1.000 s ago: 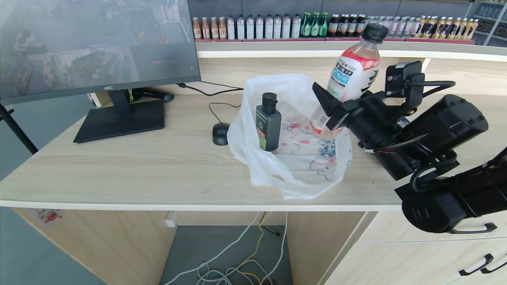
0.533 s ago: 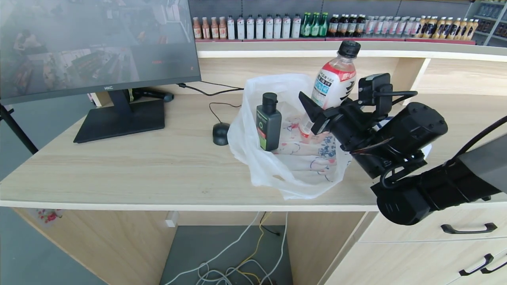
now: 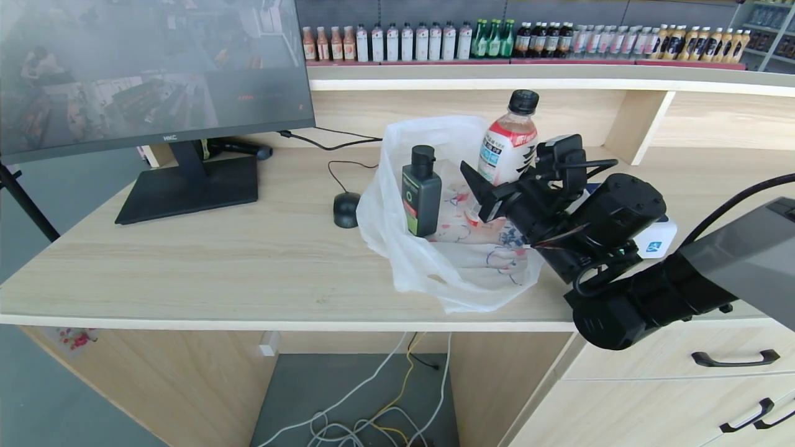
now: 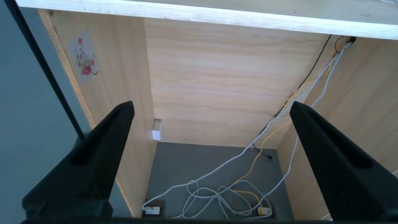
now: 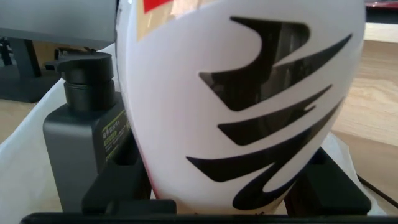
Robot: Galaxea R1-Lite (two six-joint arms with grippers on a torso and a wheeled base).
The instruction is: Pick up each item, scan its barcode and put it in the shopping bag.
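A clear drink bottle (image 3: 509,146) with a black cap and a red and white label stands almost upright, with my right gripper (image 3: 497,195) shut on its lower half. Its base hangs inside the mouth of the white plastic shopping bag (image 3: 463,276) on the counter. A dark squarish bottle (image 3: 421,194) with a black cap stands in the bag to the drink bottle's left. In the right wrist view the drink bottle (image 5: 249,106) sits close up with the dark bottle (image 5: 84,149) beside it. My left gripper (image 4: 211,112) hangs open below the counter's level, holding nothing.
A monitor (image 3: 149,68) on a black stand takes the counter's left. A black mouse (image 3: 346,209) lies just left of the bag. A small white box (image 3: 659,239) sits behind my right arm. Shelves of bottles (image 3: 515,40) line the back. Cables (image 4: 236,186) lie under the counter.
My right arm has carried the drink bottle left and down, from above the bag's right rim to inside its mouth. The dark bottle and bag have stayed put.
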